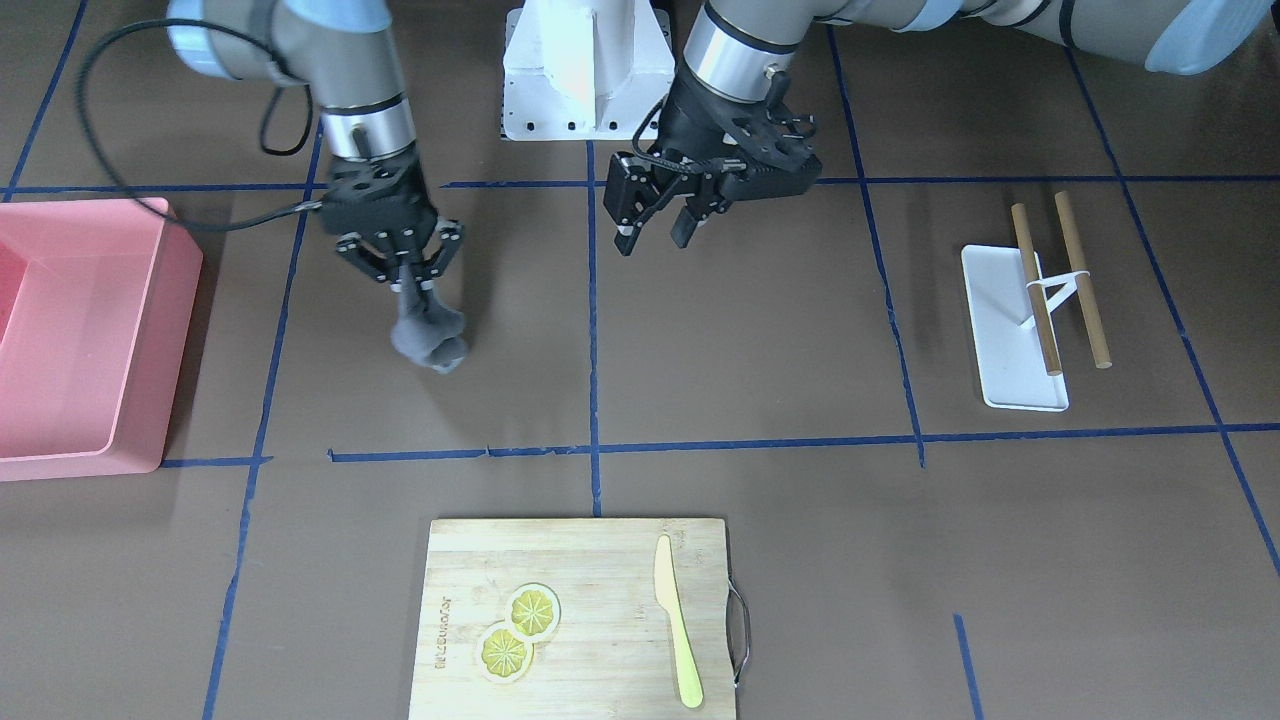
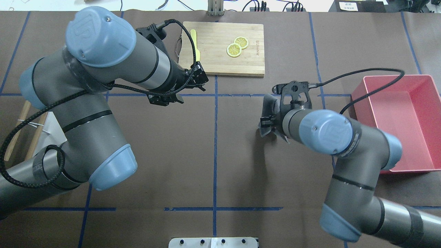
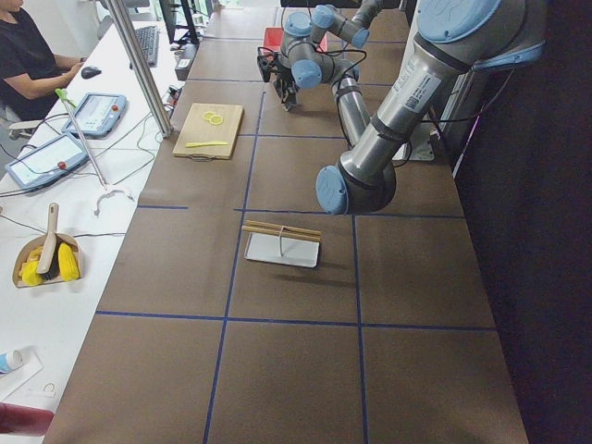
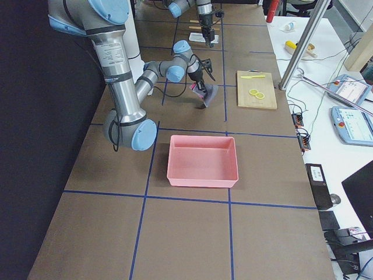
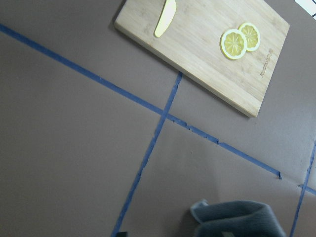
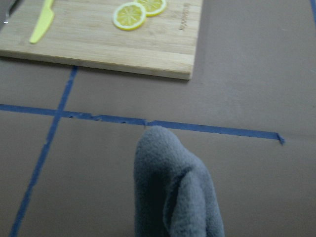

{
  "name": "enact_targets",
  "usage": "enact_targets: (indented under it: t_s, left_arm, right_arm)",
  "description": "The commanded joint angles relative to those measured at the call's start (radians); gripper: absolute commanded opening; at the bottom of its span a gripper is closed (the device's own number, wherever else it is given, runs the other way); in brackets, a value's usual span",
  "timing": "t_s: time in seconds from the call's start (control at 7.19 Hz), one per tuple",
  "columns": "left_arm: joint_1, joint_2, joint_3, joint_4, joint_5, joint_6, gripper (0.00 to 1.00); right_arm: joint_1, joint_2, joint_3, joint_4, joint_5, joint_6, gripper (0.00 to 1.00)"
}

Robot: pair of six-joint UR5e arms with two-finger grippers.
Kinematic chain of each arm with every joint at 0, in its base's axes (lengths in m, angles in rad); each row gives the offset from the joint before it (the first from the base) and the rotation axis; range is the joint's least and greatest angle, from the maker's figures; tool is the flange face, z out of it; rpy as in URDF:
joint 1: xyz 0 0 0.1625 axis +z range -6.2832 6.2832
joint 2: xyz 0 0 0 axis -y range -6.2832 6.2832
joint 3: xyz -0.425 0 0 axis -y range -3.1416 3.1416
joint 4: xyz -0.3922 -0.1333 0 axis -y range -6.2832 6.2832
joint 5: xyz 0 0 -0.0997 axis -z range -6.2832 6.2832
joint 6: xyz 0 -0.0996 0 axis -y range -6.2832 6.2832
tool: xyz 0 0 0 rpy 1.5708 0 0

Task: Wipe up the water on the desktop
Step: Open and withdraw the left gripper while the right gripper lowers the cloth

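Right gripper (image 1: 402,268) pinches a grey cloth (image 1: 432,338) over the desktop (image 1: 750,350). The grip is clear from the front but wrist-hidden overhead. Left gripper (image 1: 655,228), at its 10 o'clock there, gapes wide.

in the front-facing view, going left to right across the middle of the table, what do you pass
pink bin → grey cloth, gripped by the right end effector → left end effector, open over bare tabletop → white tray with two wooden sticks lying across it
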Motion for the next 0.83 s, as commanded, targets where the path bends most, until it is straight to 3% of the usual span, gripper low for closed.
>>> enact_targets:
  t_s: [0.0,0.28,0.42,0.7]
  left_arm:
    - [-0.049,0.026,-0.001,-0.001,-0.001,0.063,0.69]
    - [-0.092,0.083,-0.003,0.001,-0.004,0.168,0.79]
    - [-0.115,0.086,-0.003,0.002,-0.006,0.193,0.81]
    - [-0.158,0.142,-0.003,0.004,-0.006,0.270,0.99]
  right_arm:
    - [0.094,-0.146,0.038,-0.052,0.222,-0.075,0.00]
    - [0.091,-0.225,0.029,-0.055,0.302,-0.121,0.00]
    - [0.068,-0.181,-0.006,-0.054,0.301,-0.109,0.00]
    - [-0.010,0.075,-0.193,-0.057,0.331,-0.016,0.00]
